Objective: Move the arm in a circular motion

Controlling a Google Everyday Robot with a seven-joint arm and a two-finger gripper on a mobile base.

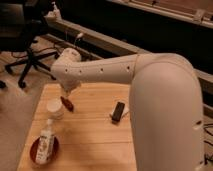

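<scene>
The cream-white arm [120, 70] reaches from the large rounded segment at the right [165, 115] leftward across the wooden table [95, 145]. Its far end bends down at the table's back left. The small gripper [65, 94] hangs there, pointing down, well above the table near a small red object [68, 105] and a white cup [55, 108]. It looks dark against the table and nothing shows in it.
A white bottle [46, 145] stands in a red bowl [36, 152] at the front left. A black flat device [118, 111] lies mid-table. An office chair [25, 50] stands on the floor at the back left. A long ledge with cables [100, 45] runs behind.
</scene>
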